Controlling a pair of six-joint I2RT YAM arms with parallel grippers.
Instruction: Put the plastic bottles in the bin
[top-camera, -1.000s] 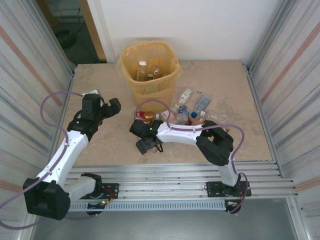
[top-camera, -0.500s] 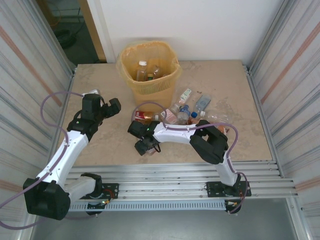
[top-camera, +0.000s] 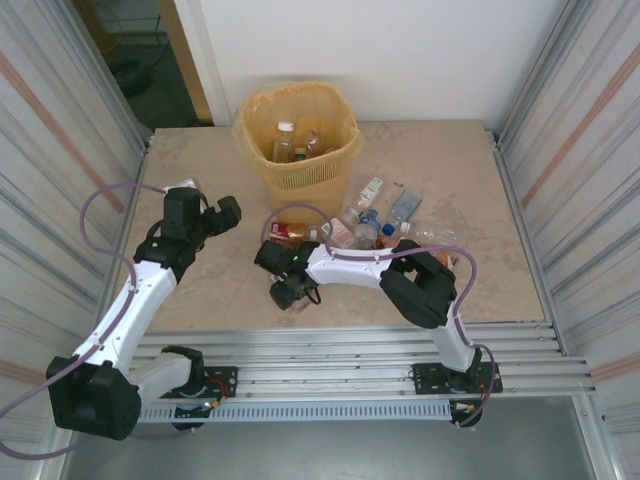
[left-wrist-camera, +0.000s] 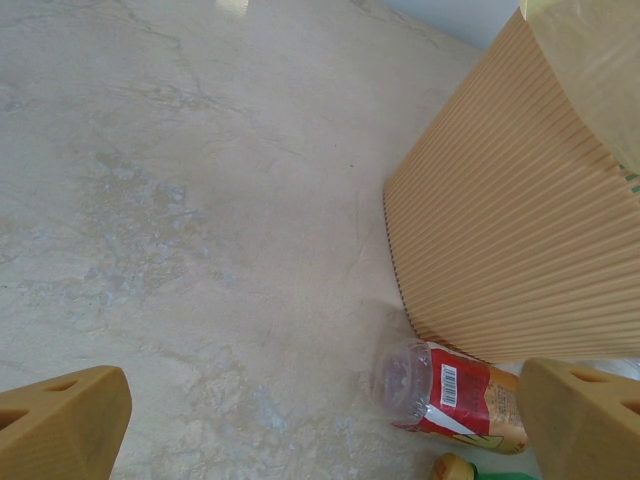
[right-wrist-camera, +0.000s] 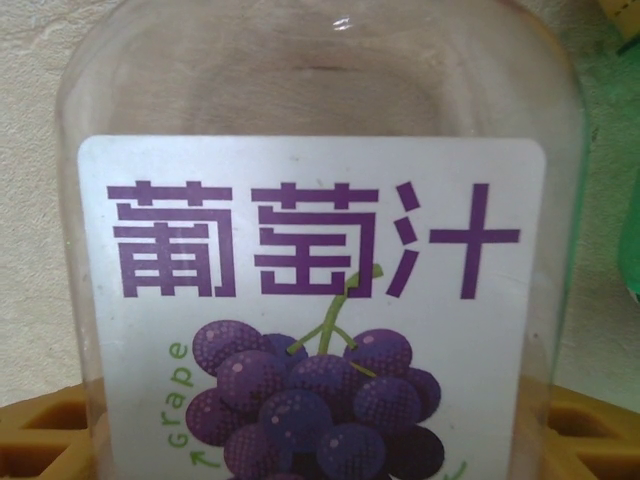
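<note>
Between fingers (right-wrist-camera: 35, 440), clear bottle (right-wrist-camera: 320, 80), purple grape label (right-wrist-camera: 310, 300)

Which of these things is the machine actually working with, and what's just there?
Job: orange-yellow bin; bottles already inside it; bottles scattered beside it; grape juice bottle; red-labelled bottle by the bin's foot.
Just there: marbled tabletop; corrugated side walls; metal rails.

Marbled table (top-camera: 440, 170), bin (top-camera: 300, 182) and bottles (top-camera: 375, 225) on it.
Bin stands beyond right claw (top-camera: 288, 292); red-label bottle (top-camera: 284, 232) just beyond claw, the rest lying to its right.
</note>
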